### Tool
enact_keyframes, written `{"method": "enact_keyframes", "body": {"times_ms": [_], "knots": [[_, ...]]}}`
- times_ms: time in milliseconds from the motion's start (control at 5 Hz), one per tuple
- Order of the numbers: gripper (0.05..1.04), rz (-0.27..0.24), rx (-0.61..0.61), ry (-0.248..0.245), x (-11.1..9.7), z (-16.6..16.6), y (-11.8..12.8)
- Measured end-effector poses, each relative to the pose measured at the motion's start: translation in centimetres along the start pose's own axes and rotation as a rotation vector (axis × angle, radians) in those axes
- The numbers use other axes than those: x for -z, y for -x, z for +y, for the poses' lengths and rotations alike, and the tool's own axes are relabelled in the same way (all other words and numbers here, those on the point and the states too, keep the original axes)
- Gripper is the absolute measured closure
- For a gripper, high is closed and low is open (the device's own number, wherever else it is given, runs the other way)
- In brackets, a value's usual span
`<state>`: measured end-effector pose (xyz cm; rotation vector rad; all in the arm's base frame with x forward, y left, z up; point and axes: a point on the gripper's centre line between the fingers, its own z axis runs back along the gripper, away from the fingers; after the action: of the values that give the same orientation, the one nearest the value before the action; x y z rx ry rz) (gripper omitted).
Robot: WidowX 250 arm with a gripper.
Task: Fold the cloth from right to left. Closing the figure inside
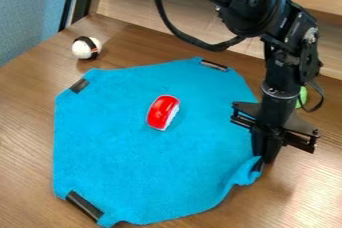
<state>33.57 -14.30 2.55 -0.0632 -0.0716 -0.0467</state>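
Nearest the camera lies the lower edge of a bright blue, many-sided fabric cloth (147,167), spread mostly flat on the brown wood-grain table (23,147), with a black strip (85,206) at its near left corner; the small rounded red-and-white figure (162,113) rests on the cloth, around its middle; the black two-finger claw (264,163) hangs down at the cloth's right edge, clenched on the fabric, which bunches up beside the fingertips; beyond the far left corner sits a white ball with dark and orange bands (87,48); something green (301,97) shows partly behind the arm.
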Motion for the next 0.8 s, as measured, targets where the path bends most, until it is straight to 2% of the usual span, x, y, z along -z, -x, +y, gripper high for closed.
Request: {"method": "enact_keyframes", "body": {"times_ms": [200, 400, 800], "knots": [[1.020, 0.023, -0.005, 0.029, -0.4, 0.6, 0.1], [1.021, 0.005, 0.009, 0.052, -2.3, 1.2, -0.2], [1.021, -0.042, -0.031, 0.083, -6.1, 5.5, -1.1]]}}
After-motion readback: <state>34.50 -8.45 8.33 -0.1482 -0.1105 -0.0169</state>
